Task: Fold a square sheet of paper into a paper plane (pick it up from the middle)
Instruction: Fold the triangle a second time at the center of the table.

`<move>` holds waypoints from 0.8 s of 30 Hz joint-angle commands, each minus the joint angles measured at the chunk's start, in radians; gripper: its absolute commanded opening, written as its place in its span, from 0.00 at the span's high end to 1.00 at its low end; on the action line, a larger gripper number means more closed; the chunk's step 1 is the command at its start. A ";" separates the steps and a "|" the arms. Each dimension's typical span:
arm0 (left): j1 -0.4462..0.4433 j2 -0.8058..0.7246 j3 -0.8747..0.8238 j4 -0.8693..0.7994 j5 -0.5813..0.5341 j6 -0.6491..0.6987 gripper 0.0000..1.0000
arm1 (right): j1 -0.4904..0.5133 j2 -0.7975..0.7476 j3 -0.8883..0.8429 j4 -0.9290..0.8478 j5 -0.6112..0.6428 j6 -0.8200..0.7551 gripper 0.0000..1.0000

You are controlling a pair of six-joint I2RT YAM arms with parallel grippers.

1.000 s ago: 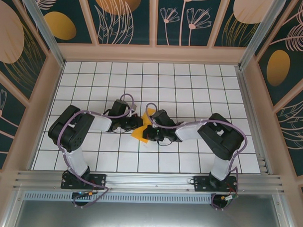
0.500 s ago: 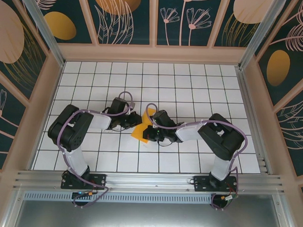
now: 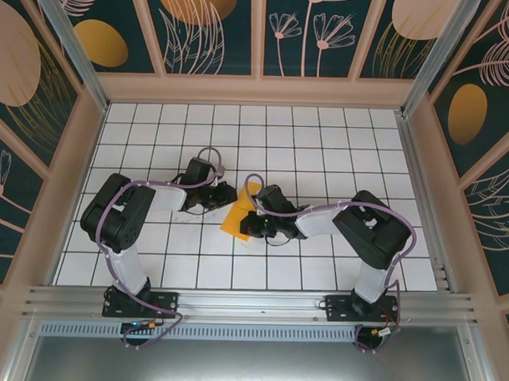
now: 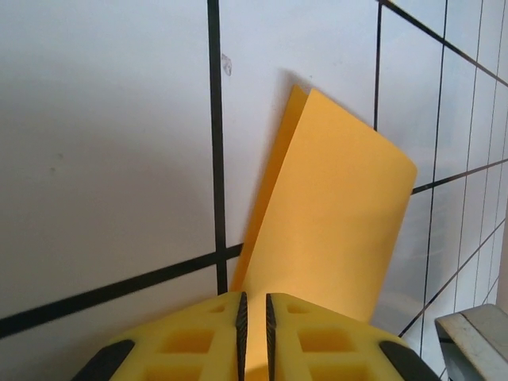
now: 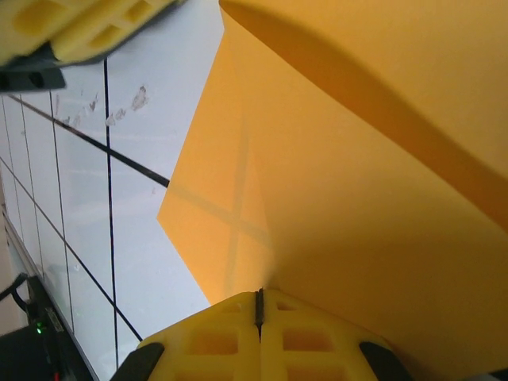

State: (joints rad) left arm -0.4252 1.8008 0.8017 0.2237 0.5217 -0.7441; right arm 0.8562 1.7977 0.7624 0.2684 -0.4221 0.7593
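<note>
The right gripper (image 5: 258, 295) is closed tight, its yellow fingers pinching the near part of the sheet of paper (image 5: 357, 198) where the layers come together. The sheet lies about the middle of the table (image 3: 323, 143), partly folded. One layer rests flat on the surface and a second leaf rises from it at a slant.

The grid lines show through the flat layer, so the paper is judged very thin and very light. It would be limp away from a crease and stiffer along one. It should keep a fold once pressed, but a hard squeeze could crumple or tear it. On the smooth tiles it would probably slide rather than stay put (so one gripper pinning it while the other works seems wise). The best place to take hold looks like the raised leaf or the folded edge, towards its middle. There the fingers can get round the paper without scraping at the table.

Just beyond the sheet's left side, the left gripper (image 4: 254, 300) has its fingers a narrow slit apart. Whether any paper sits in that slit cannot be told.

No brand, label or writing can be read on the paper or the grippers. The far walls (image 3: 210, 30) carry only printed leaves, flowers and ovals.
</note>
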 commanded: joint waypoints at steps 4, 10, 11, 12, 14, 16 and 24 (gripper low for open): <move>0.005 -0.154 -0.032 -0.029 0.011 0.009 0.82 | 0.003 -0.019 0.005 -0.300 -0.083 -0.184 1.00; -0.023 -0.216 -0.107 0.037 0.085 -0.033 0.82 | -0.004 -0.083 0.048 -0.423 -0.089 -0.312 1.00; -0.032 -0.220 -0.110 0.038 0.088 -0.032 0.82 | -0.008 -0.114 0.050 -0.417 -0.087 -0.311 1.00; -0.039 -0.222 -0.113 0.037 0.089 -0.032 0.82 | -0.011 -0.145 0.051 -0.411 -0.073 -0.300 1.00; -0.053 -0.235 -0.127 0.044 0.087 -0.034 0.82 | -0.023 -0.221 0.035 -0.380 -0.012 -0.248 0.98; -0.064 -0.240 -0.142 0.053 0.090 -0.036 0.82 | -0.047 -0.281 0.009 -0.367 0.051 -0.174 0.93; -0.090 -0.194 -0.161 0.075 0.113 -0.023 0.84 | -0.086 -0.358 -0.162 -0.142 0.104 0.176 0.64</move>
State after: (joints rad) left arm -0.5106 1.5887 0.6464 0.2520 0.6113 -0.7712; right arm 0.7593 1.4292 0.6468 0.0307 -0.3397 0.7757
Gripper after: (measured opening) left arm 0.162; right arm 0.344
